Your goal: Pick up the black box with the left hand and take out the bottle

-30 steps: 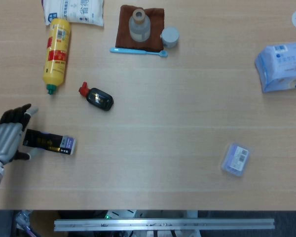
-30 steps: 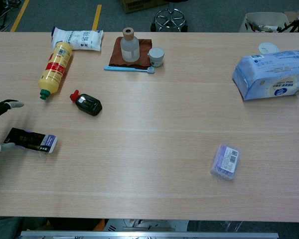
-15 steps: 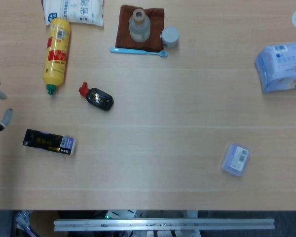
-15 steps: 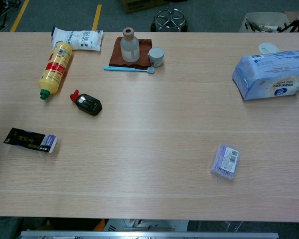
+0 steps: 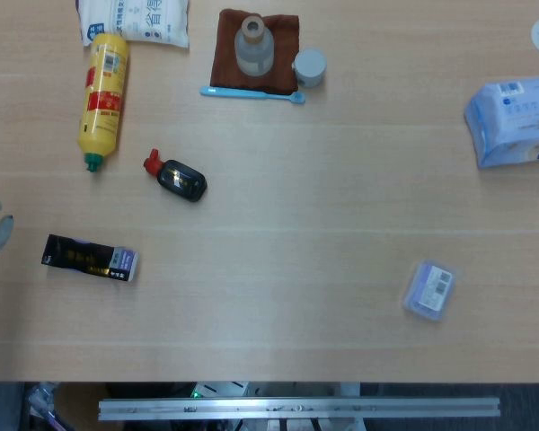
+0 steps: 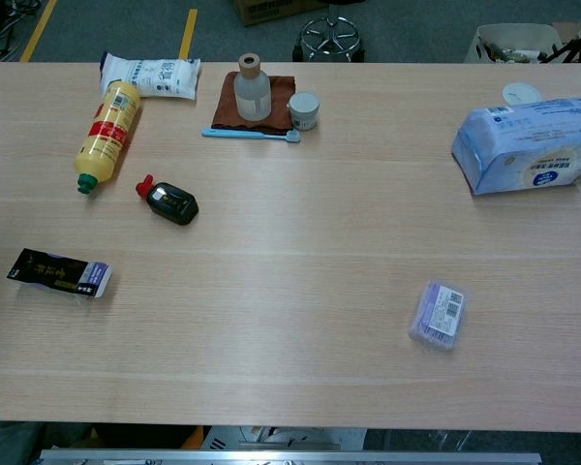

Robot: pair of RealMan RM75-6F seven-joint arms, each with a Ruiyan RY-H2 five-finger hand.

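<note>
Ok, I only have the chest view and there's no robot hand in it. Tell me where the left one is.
Observer: The head view shows just the fingertips of the left robot hand, at the frame's left edge, level with the flat black rectangular box.
Operator: Say whether it touches the box.
Observer: No. Bare wooden table shows between the fingertips and the box's near end.
Operator: Describe the fingers.
Observer: The visible tips are spread apart with nothing between them.
</note>
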